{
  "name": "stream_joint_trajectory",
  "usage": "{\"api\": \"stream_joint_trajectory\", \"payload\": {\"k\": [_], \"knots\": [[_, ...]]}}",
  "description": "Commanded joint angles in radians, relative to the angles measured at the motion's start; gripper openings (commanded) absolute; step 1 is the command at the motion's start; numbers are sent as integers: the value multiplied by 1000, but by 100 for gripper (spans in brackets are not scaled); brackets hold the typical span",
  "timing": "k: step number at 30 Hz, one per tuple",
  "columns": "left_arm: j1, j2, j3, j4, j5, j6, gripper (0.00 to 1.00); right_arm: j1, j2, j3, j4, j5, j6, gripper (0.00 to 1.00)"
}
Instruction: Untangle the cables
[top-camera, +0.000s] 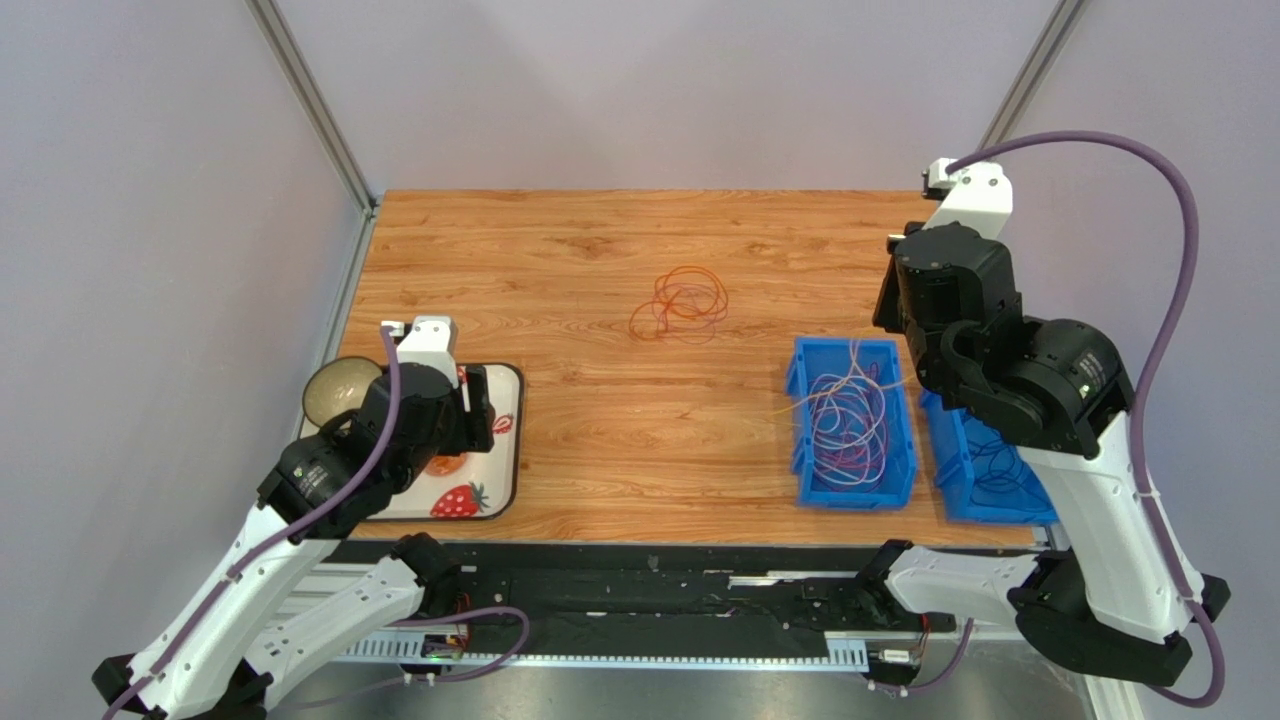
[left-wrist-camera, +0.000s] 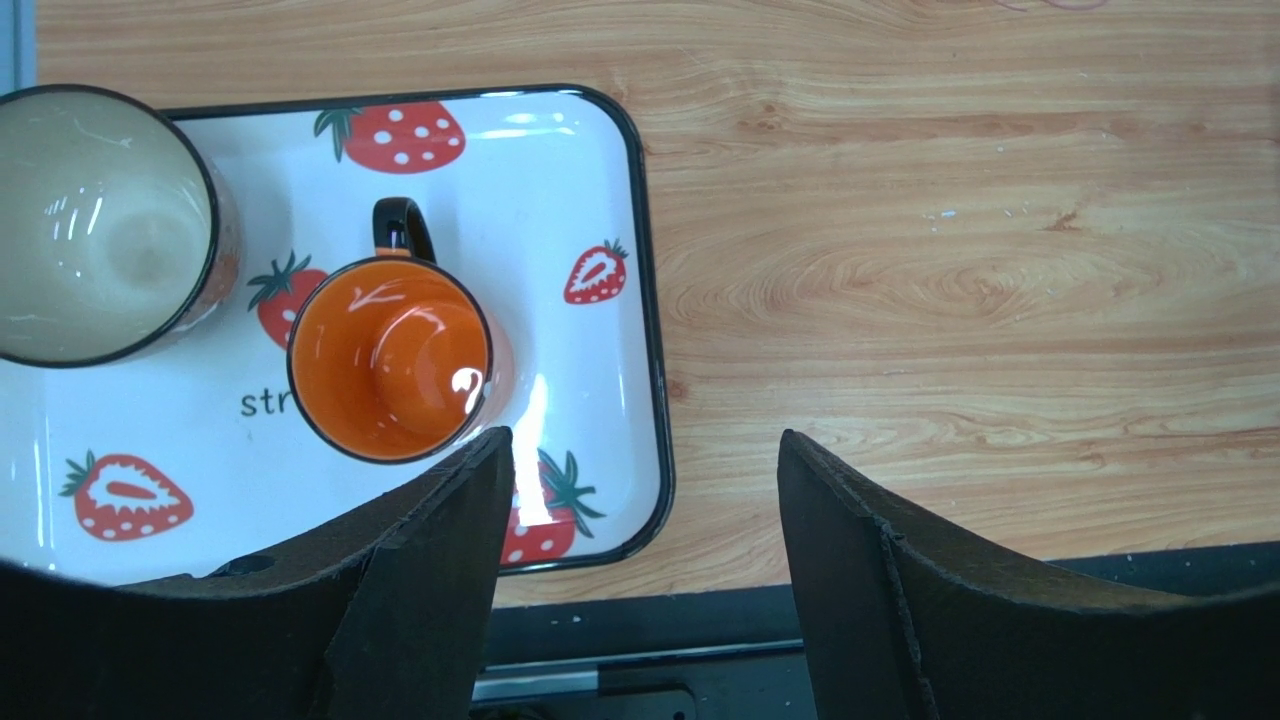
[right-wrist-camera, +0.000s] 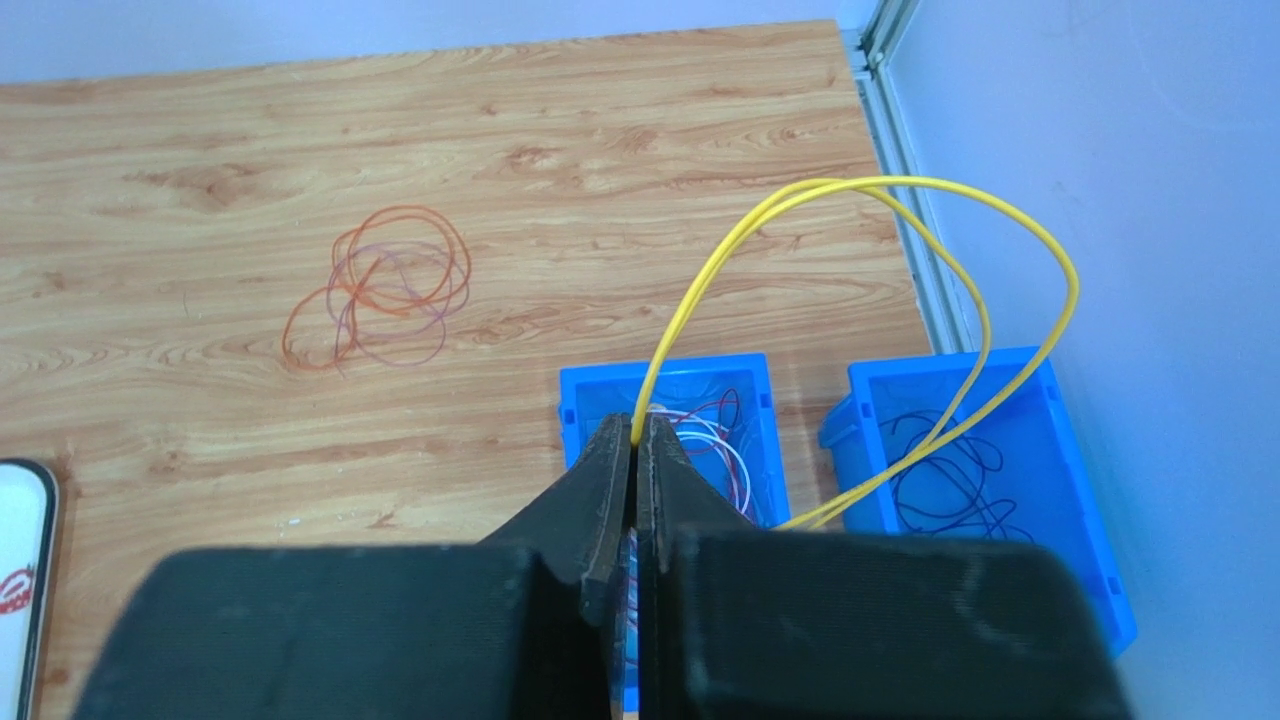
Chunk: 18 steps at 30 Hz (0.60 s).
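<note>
The wood table (top-camera: 601, 435) is walled by grey panels (top-camera: 150, 225). The right gripper (right-wrist-camera: 633, 447) is clamped on a yellow cable (right-wrist-camera: 819, 186) above the left bin (right-wrist-camera: 661, 371); the loop hangs over the right bin (right-wrist-camera: 1074, 465). Orange loops (right-wrist-camera: 379, 288) lie apart on the table. The left gripper (left-wrist-camera: 646, 480) is empty, jaws apart. Risk: the trailing loop could snag binned cables (top-camera: 849, 420), dragging them out.

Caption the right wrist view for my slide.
Right fingers pinch a thin yellow wire loop above two blue plastic bins.
</note>
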Motion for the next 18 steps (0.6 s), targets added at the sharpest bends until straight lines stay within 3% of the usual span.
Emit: {"api": "stream_joint_trajectory", "payload": {"k": [1,11,18], "knots": [[1,5,-3,20,-21,1,73,-5,-13,100,7,42,-9,0],[1,7,-4,15,-27,-4,72,-5,35,308,47,25,-57,0],[1,10,-4,15,-27,-4,72,-5,24,295,79,69,-80,0]]}}
